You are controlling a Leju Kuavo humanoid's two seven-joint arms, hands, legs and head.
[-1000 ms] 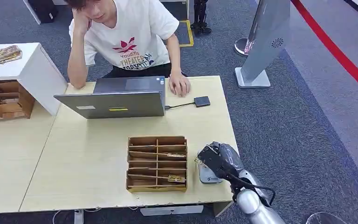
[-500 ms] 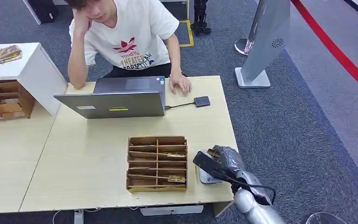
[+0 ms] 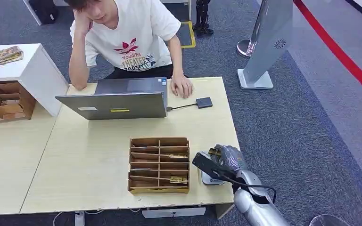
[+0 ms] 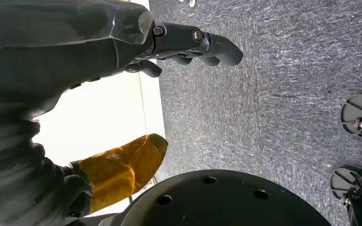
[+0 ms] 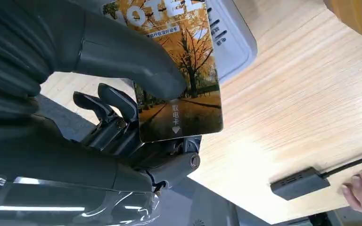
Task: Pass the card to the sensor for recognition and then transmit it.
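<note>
1. Right hand [image 3: 224, 160] at 5 o'clock on the worktop [image 3: 75, 165], thumb and fingers pinching the card [image 5: 179, 80].
2. Since a second ago: hand lowered and rolled, card turned down toward the white sensor [image 3: 209, 178] lying under it near the worktop's edge. Since half a second ago: barely shifted, settled over the sensor.
3. Meaning, as a judgement: recognition step under way; handing on not yet begun.
4. Left hand [image 4: 188, 44] hanging over carpet, fingers stretched out, holding nothing.
5. Just beside the sensor at 9 o'clock: wooden rack [image 3: 159, 165] with a few cards in its slots.
6. Farther, at 12 o'clock: laptop [image 3: 118, 99], small adapter [image 3: 204, 102], a person [image 3: 132, 37] seated with a palm beside it.
7. Right wrist view gives the card face, autumn trees and printed text, and its overlap with the sensor [image 5: 231, 37]; head view hides both behind the hand but gives the whole layout.
</note>
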